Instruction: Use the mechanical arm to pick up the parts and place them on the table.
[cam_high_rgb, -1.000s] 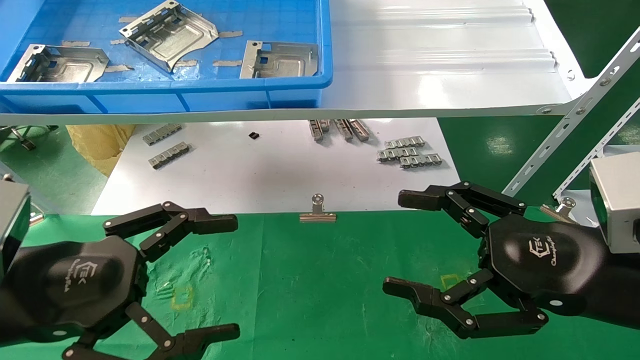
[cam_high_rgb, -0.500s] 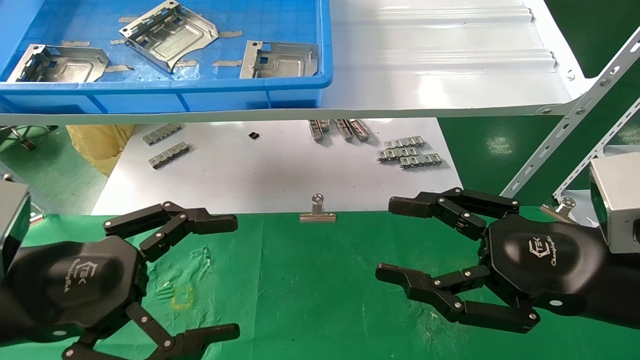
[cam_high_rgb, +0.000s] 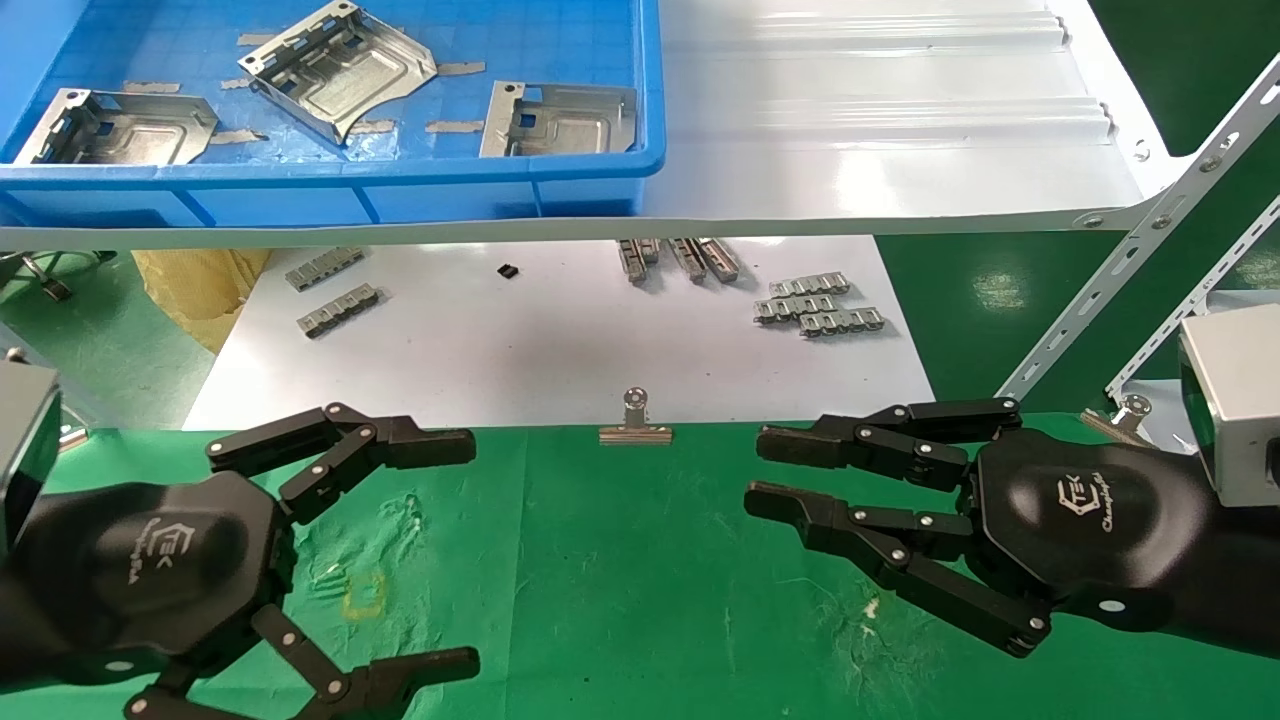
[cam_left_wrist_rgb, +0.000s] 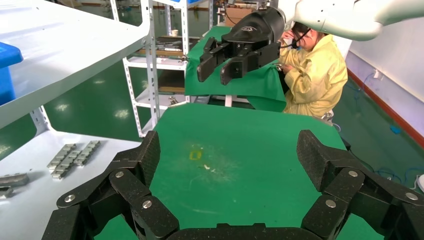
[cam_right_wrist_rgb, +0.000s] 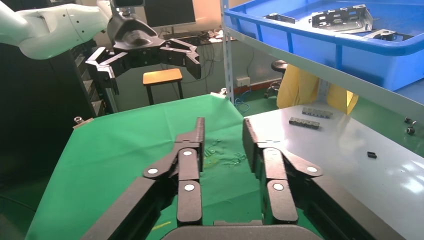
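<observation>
Three silvery parts lie in the blue bin on the upper shelf: one in the middle, one at the left, one at the right. Both mechanical arm hands hover high over the green table. My left gripper is spread wide open and empty at the near left. My right gripper sits at the near right. Its fingers are drawn close and parallel, with a narrow gap and nothing between them.
A white shelf carries the bin. Below it a glossy white sheet holds small toothed strips. A binder clip stands at the cloth's far edge. A slotted white rail slants down at the right.
My right gripper's fingers have drawn together from a wide spread to a narrow gap and pushed slightly leftward. The left arm has not moved.
</observation>
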